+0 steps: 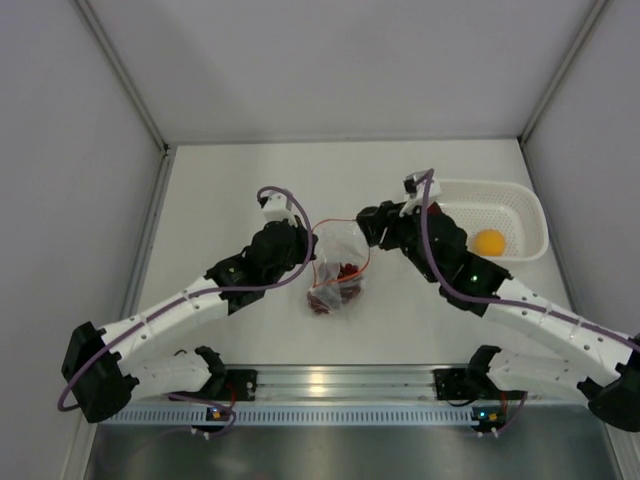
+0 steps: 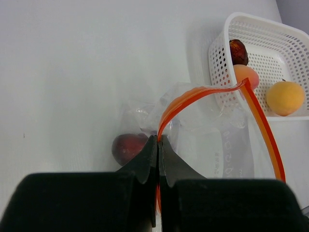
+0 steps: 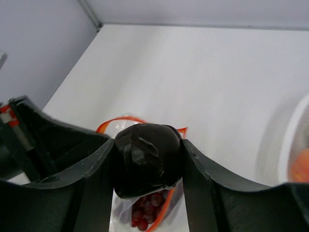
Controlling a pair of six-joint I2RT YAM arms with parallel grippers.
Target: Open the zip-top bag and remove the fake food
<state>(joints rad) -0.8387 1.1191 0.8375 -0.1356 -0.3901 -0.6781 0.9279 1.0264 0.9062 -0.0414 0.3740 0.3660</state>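
sitting on the white tabletop (image 1: pixel 220 200) between the two arms, the bag (image 1: pixel 338 262) is clear, crinkly plastic with its mouth open. its red-orange strip (image 2: pixel 203 92) bows into a wide loop around that mouth. inside, low in the bag, lies a bunch of dark red grapes (image 3: pixel 145 215). a round dark red fruit (image 2: pixel 126 147) shows through the plastic at the far-left side, but whether it is in the bag or just behind it cannot be told.

the white perforated basket (image 2: pixel 219 67) stands to the right of the bag, apart from it. it holds a dark red piece (image 2: pixel 237 50), a peach (image 2: pixel 246 75) and an orange-yellow fruit (image 2: pixel 285 97).

the left arm stretches from its base diagonally toward the middle, wrist turned to the bag's left edge. the left end effector (image 2: pixel 158 140) has its fingers pressed together, pinching the strip where the loop begins.

the right arm reaches in from the other side, passing the basket's near-left corner. the right end effector (image 1: pixel 368 228) is at the bag's upper right edge, above the mouth. its fingers are clamped on a wrinkled black piece (image 3: pixel 145 164) that fills the gap between them, with the grapes and strip showing directly below.
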